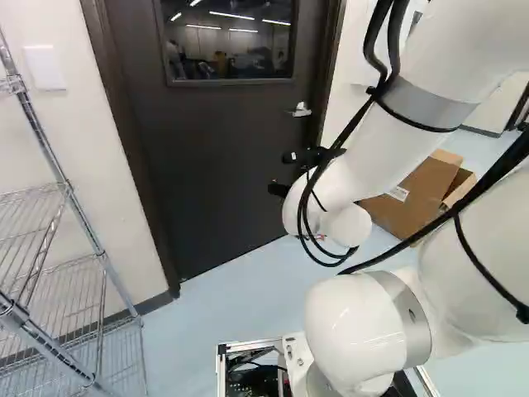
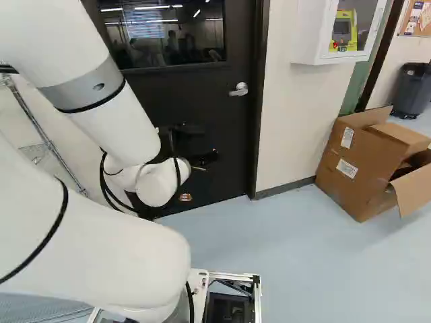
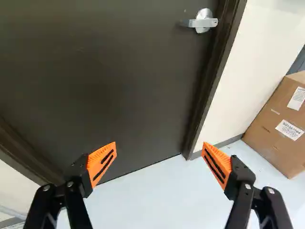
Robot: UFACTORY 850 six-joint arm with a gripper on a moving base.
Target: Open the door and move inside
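The dark door [image 1: 223, 157] stands closed in its frame, a window in its upper half. Its silver lever handle [image 2: 239, 89] is near the door's right edge; the wrist view shows the handle [image 3: 204, 21] ahead of the gripper, off beyond the fingertips. My gripper [image 1: 285, 172] shows in the left base view in front of the door, lower than the handle and apart from it. In the wrist view the gripper [image 3: 159, 149] has its two orange-padded fingers spread wide, with nothing between them.
An open cardboard box [image 2: 357, 165] lies on the floor by the wall right of the door. A wire shelf rack [image 1: 62, 273] stands left of the door. A white wall cabinet [image 2: 337, 30] hangs right of the door frame, with a dark bin [image 2: 412, 91] farther off.
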